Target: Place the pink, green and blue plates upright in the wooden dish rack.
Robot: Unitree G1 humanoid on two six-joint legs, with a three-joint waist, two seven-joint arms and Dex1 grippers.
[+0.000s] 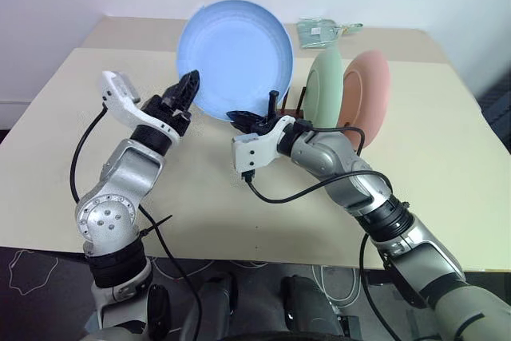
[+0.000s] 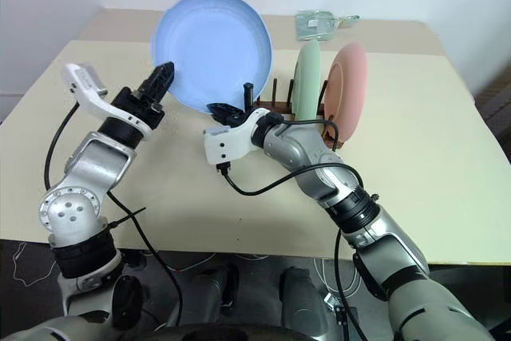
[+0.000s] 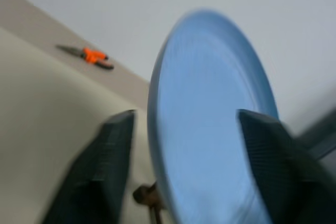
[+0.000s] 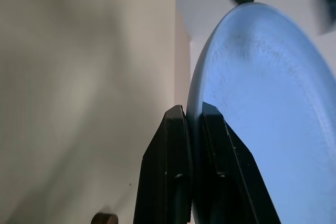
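I saw my right claw point(image 4: 191, 129) pinching the smooth round blue plate point(image 1: 235, 57) at its rim; my left claw point(image 3: 184, 161) stood spread around it.

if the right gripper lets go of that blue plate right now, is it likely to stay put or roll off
It won't stay put: the blue plate is held up in the air, pinched at its rim by the right gripper. It looks stiff and round, and it would fall. The left gripper is open.
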